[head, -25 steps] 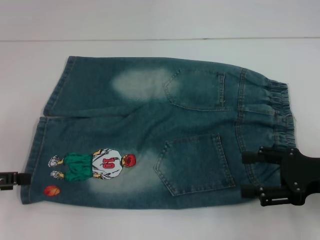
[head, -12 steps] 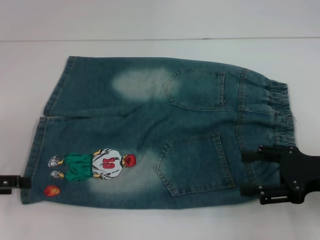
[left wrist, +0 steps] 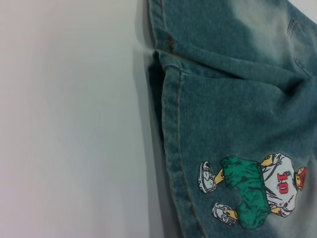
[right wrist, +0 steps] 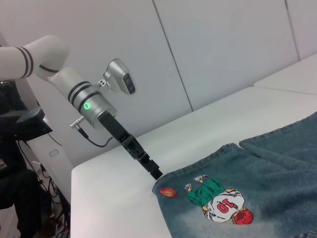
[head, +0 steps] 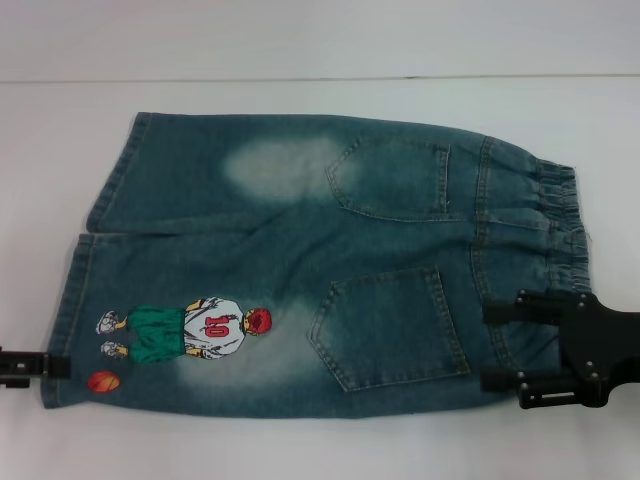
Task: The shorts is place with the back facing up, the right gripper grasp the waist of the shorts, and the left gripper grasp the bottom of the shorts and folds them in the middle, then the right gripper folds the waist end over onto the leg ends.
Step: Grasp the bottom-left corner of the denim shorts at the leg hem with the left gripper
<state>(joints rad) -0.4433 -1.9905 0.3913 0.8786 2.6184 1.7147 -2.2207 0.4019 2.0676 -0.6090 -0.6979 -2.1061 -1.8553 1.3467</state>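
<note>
The denim shorts (head: 300, 250) lie flat, back pockets up, on the white table (head: 300, 445). The ruched waist (head: 560, 220) points right and the leg ends (head: 75, 300) point left. My right gripper (head: 487, 347) is open over the near corner of the waist, one finger on either side of a strip of denim. My left gripper (head: 55, 366) is low at the table's left, its tip against the hem of the near leg below the cartoon figure (head: 200, 330). From the right wrist, the left gripper (right wrist: 154, 173) meets the hem corner beside the figure (right wrist: 218, 201). The left wrist view shows both hems (left wrist: 171, 148).
The table's far edge meets a pale wall (head: 320, 40). Seen from the right wrist, the table's left corner (right wrist: 74, 173) drops off toward dark equipment and cables (right wrist: 25, 129). Bare tabletop lies left of the hems (left wrist: 69, 124).
The left gripper has moved down, its tip now at the near leg hem. The right gripper and the shorts have stayed put.
</note>
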